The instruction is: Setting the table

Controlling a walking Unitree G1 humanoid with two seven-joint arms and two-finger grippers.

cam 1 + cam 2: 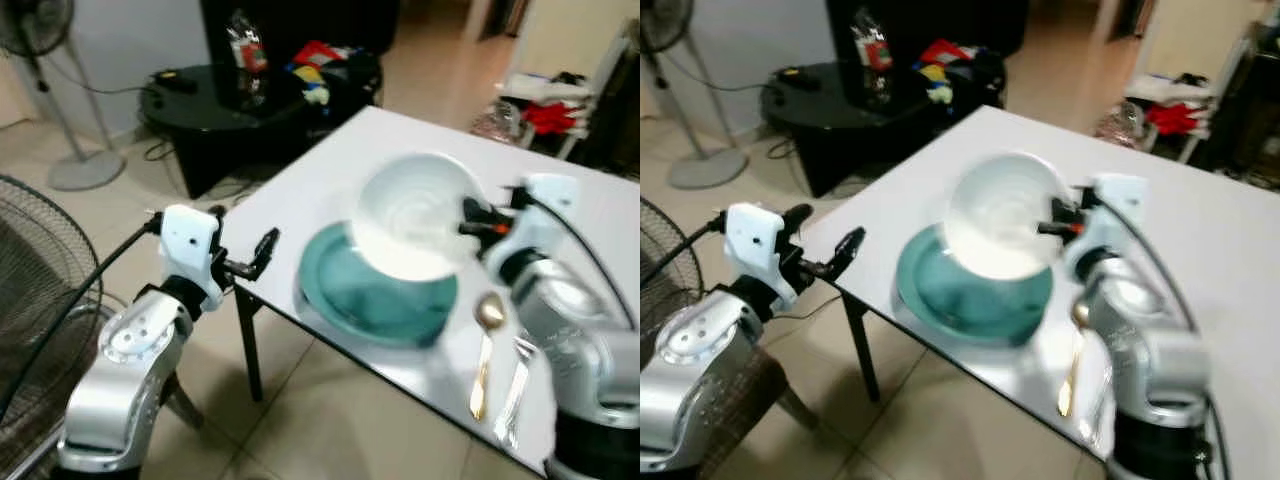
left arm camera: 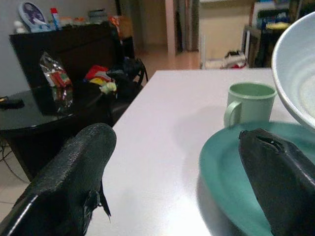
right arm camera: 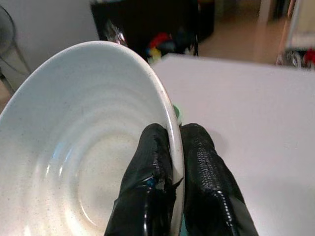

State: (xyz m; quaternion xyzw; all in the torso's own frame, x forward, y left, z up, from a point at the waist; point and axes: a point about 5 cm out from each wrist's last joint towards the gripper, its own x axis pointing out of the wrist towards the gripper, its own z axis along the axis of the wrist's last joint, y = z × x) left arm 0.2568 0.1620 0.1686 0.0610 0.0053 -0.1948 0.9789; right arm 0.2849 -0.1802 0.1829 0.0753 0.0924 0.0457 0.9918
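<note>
Nearest, at the white table's [image 1: 620,260] front edge, lie one gold spoon [image 1: 485,350] and one fork [image 1: 513,385], side by side just right of the single teal plate [image 1: 375,300]. The left gripper [image 1: 262,250] hovers off the table's near left corner, its two fingers spread wide and holding nothing; its wrist view looks between those fingers [image 2: 69,182] across the tabletop and brings out one pale green mug [image 2: 248,102] standing just beyond the plate, which the head views hide behind the bowl. The right gripper [image 3: 172,142] pinches the rim of the one white bowl [image 1: 415,215], one finger inside and one outside, holding it tilted above the plate. Farther off to the left stand a black round side table [image 1: 200,105] with snack packets and two floor fans [image 1: 40,60].
</note>
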